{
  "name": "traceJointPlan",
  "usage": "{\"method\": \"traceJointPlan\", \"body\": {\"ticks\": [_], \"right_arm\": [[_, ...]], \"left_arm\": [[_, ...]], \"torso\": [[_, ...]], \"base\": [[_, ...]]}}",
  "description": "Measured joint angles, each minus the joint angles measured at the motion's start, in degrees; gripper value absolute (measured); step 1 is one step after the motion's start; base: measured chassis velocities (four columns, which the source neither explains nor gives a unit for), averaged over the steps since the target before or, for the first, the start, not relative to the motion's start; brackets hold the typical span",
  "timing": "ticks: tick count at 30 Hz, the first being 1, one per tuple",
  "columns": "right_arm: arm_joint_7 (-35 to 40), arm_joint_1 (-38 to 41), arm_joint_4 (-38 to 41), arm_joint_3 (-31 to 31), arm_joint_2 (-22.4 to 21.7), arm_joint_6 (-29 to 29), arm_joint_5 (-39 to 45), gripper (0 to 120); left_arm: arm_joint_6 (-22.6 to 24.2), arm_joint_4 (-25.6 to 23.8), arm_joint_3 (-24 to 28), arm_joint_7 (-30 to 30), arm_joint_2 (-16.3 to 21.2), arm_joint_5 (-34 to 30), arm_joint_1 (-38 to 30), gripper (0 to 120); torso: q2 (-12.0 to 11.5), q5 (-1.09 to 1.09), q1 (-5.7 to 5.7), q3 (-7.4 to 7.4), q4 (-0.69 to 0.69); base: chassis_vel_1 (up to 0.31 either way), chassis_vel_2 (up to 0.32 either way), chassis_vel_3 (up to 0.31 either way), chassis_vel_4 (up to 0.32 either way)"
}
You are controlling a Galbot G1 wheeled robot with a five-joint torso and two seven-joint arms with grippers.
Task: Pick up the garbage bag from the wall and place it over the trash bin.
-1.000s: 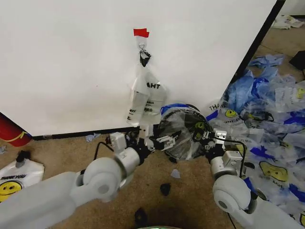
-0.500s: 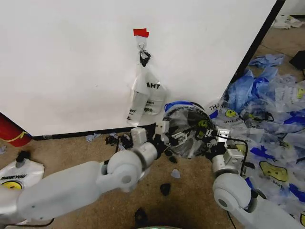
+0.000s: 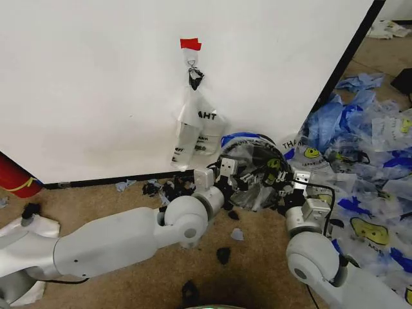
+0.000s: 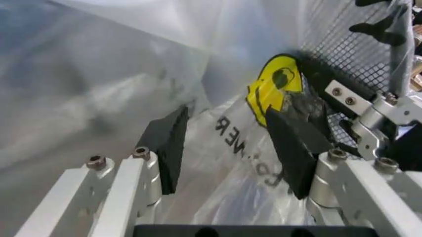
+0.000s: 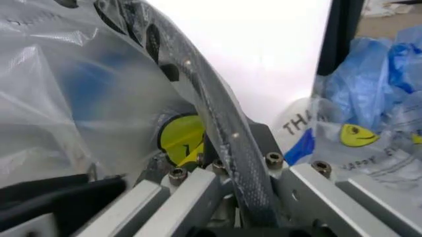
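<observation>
We see the trash bin [image 3: 252, 172] standing upright on the brown carpet [image 3: 257, 270], its long axis roughly vertical and its open mouth turned upward, close to the black strip at the foot of the wall [image 3: 96, 84]. The garbage bag [image 3: 257, 187] sits over and inside that mouth, a blue handle strip arching across the upper rim and the yellow smiley face on the right-hand side. Our left gripper [image 3: 233, 172] reaches into the mouth; in the left wrist view its fingers [image 4: 170, 143] stand well apart with bag film, printed letters and the smiley between them, holding nothing firmly. Our right gripper [image 3: 288, 188] is at the bin's right edge; the right wrist view shows the mesh rim, wrapped in film, running between its fingers [image 5: 79, 195], which are closed on it. The bag is thin, clear and crumpled, the black mesh showing through it. On the wall a narrower clear bag [image 3: 196, 125] hangs from a hook under red tape [image 3: 190, 44]. A heap of blue and clear bags [image 3: 360, 154] covers the floor to our right, a red cylinder [image 3: 16, 175] stands at far left
</observation>
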Motion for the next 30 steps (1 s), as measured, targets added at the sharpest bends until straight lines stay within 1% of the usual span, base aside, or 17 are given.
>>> {"method": "traceJointPlan", "body": {"ticks": [4, 10, 14, 19, 24, 28, 29, 30], "right_arm": [[-0.1, 1.0, -0.3, -1.7, 0.5, 0.1, 0.5, 0], [0.0, 3.6, -1.6, -4.8, 0.9, 0.1, 0.7, 0], [0.4, 5.8, -2.5, -6.5, 1.3, -0.3, 1.3, 0], [1.1, 7.1, -2.9, -7.3, 1.5, -0.4, 1.5, 0], [1.4, 8.7, -3.2, -8.1, 1.6, -0.7, 2.4, 0], [1.7, 10.1, -3.4, -9.3, 2.2, -1.0, 3.0, 0], [1.7, 10.3, -3.4, -9.5, 2.4, -1.0, 3.0, 0], [1.7, 10.3, -3.4, -9.5, 2.4, -1.0, 3.0, 0]], "left_arm": [[-0.1, 0.7, 0.2, -0.2, -0.1, 0.3, -0.5, 49], [-0.2, 1.5, 0.9, -1.5, -0.5, 1.0, -1.1, 52], [0.1, 2.2, 1.6, -2.7, -0.8, 2.6, -1.3, 50], [1.0, 2.8, 2.3, -4.1, -1.1, 4.2, -1.4, 49], [2.6, 5.0, 3.6, -6.8, -2.5, 5.6, -2.4, 49], [3.7, 7.7, 4.9, -9.1, -5.1, 6.0, -3.7, 38], [3.8, 8.2, 5.0, -9.2, -5.5, 6.1, -3.9, 32], [3.8, 8.2, 5.0, -9.2, -5.5, 6.1, -3.9, 32]], "torso": [[0.0, 0.0, 0.0, 0.0, 0.01], [0.0, 0.0, 0.0, 0.0, 0.0], [0.0, 0.0, 0.0, 0.0, 0.01], [0.0, 0.0, 0.0, 0.0, 0.0], [0.0, 0.0, 0.0, 0.0, 0.0], [0.0, 0.01, 0.0, 0.0, 0.0], [0.0, 0.0, 0.0, 0.0, 0.0], [0.0, 0.0, 0.0, 0.0, 0.0]], "base": [[0.0, 0.0, 0.0, 0.0], [0.0, 0.0, 0.0, 0.0], [0.0, 0.0, 0.0, 0.0], [0.0, 0.0, 0.0, 0.0], [0.0, 0.0, 0.0, 0.0], [0.0, 0.0, 0.0, 0.0], [0.0, 0.0, 0.0, 0.0], [0.0, 0.0, 0.0, 0.0]]}}
